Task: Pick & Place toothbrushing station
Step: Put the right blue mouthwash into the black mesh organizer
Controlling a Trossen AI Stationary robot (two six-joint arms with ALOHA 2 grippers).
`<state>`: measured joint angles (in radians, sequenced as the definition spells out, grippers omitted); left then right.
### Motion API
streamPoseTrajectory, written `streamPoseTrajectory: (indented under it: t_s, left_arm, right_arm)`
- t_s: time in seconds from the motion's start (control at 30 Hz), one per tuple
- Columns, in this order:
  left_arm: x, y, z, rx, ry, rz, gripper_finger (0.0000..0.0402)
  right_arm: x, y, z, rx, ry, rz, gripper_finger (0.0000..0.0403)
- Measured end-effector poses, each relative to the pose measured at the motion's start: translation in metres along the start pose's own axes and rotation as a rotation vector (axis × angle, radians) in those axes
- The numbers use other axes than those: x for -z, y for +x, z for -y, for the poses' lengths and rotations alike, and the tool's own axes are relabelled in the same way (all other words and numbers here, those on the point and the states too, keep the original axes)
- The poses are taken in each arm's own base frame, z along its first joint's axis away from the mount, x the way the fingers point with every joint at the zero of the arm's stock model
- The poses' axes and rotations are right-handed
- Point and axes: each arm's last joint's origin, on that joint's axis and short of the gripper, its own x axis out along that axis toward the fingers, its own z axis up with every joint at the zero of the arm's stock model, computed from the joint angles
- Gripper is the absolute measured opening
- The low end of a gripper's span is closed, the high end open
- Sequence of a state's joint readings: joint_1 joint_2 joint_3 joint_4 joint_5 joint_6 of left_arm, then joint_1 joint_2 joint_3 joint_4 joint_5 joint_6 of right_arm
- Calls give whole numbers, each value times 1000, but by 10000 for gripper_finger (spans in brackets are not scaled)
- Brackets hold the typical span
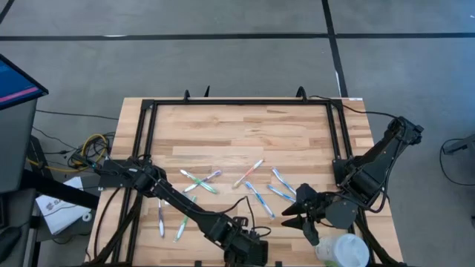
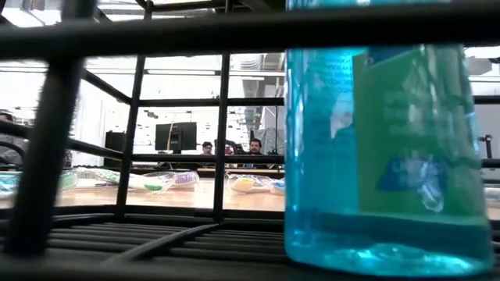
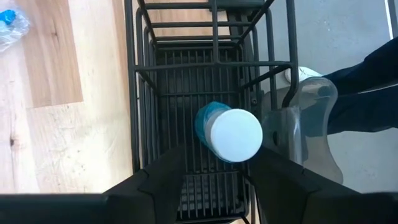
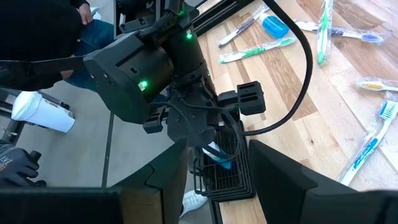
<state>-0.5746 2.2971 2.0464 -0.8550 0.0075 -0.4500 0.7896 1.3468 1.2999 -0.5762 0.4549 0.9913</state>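
The toothbrushing station (image 3: 140,106) is a low black wire rack at the table's near edge. It also shows in the right wrist view (image 4: 233,180). A blue bottle with a white cap (image 3: 229,134) stands upright on the rack's floor, and it fills the right part of the low view (image 2: 383,133). My left gripper (image 3: 221,155) hangs open right above the bottle, one finger on either side of the cap. In the high view my left gripper (image 1: 245,248) hides the rack. My right gripper (image 1: 295,210) is open and empty over the table, to the right of the rack.
Several toothbrushes (image 1: 249,172) lie scattered on the wooden table beyond the rack. A white round container (image 1: 341,248) stands near the table's near right corner. A person's leg (image 3: 367,81) and gloved hand (image 4: 18,165) show just off the near edge.
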Motion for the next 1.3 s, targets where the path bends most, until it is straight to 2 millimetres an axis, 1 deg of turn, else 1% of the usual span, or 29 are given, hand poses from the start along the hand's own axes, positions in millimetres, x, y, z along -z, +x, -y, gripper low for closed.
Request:
streamPoseTrajectory:
  t_s: [0.27, 0.57, 0.7, 1.03, 1.13, 1.3]
  left_arm:
    - [0, 0, -1, -20, -1, 1, 170]
    - [1, 0, -1, -20, -1, 1, 123]
    - [0, 0, 1, 5, 0, -4, 111]
    - [1, 0, 1, 15, -6, -7, 115]
    - [0, -4, 2, 17, -8, -6, 116]
    - [-1, -15, 2, 10, -1, 17, 116]
  right_arm:
    - [0, 0, 0, 1, -4, 2, 161]
    - [-1, 0, 1, 12, -7, 16, 161]
    - [-2, 1, 1, 16, -12, 19, 161]
    - [-3, 2, 3, 22, -17, 21, 161]
    - [-3, 2, 3, 23, -18, 21, 161]
    - [-3, 2, 4, 32, -23, 15, 161]
